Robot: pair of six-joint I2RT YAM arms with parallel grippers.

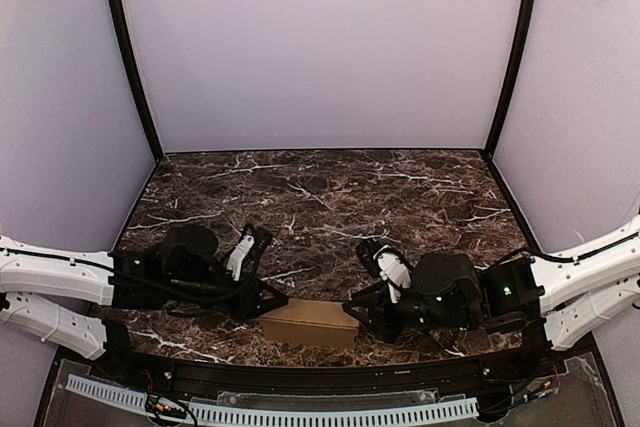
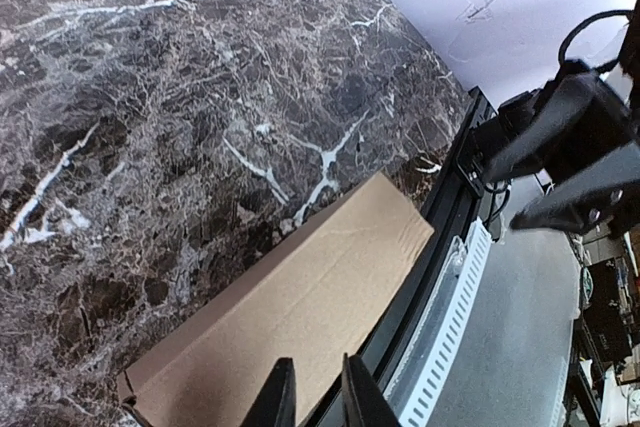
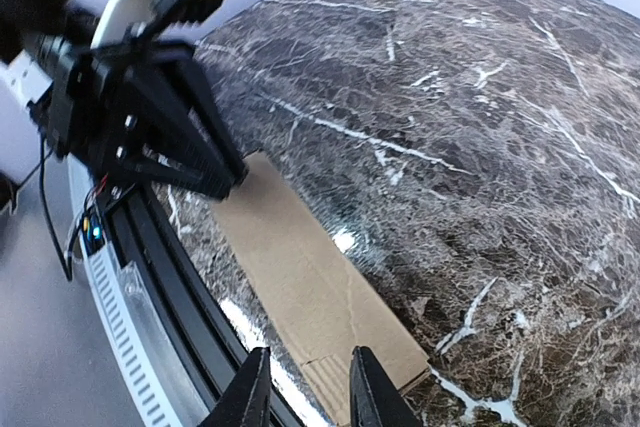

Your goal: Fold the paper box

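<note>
Brown cardboard, plain and unprinted: the paper box (image 1: 308,323) lies flat on the dark marble desk (image 1: 320,197), at the 6 o'clock edge in the top view, just beside the black rail (image 1: 300,379) that runs along that edge. It is a slim rectangle. Its long axis runs from 9 o'clock to 3 o'clock, parallel to the rail, with one short end toward each arm.

At the 9 o'clock end sits the left hand (image 1: 268,305), low over the desk and aimed toward 3 o'clock. In its own wrist view the two dark fingers (image 2: 276,399) stand a narrow gap apart, not pressed together. Cardboard and the black rail show in the gap between them. They reach over the near long edge of the box, close to its end. Whether the tips touch the cardboard I cannot tell.

At the 3 o'clock end the right hand (image 1: 357,309) mirrors it, aimed toward 9 o'clock. Its fingers (image 3: 250,395) are somewhat spread, wider than the left pair, with the short end of the box and a small cut in its flap between them. They clamp nothing that I can see, and contact with the box is unclear.

From the right wrist view the left hand's tips meet the far end of the box.
</note>
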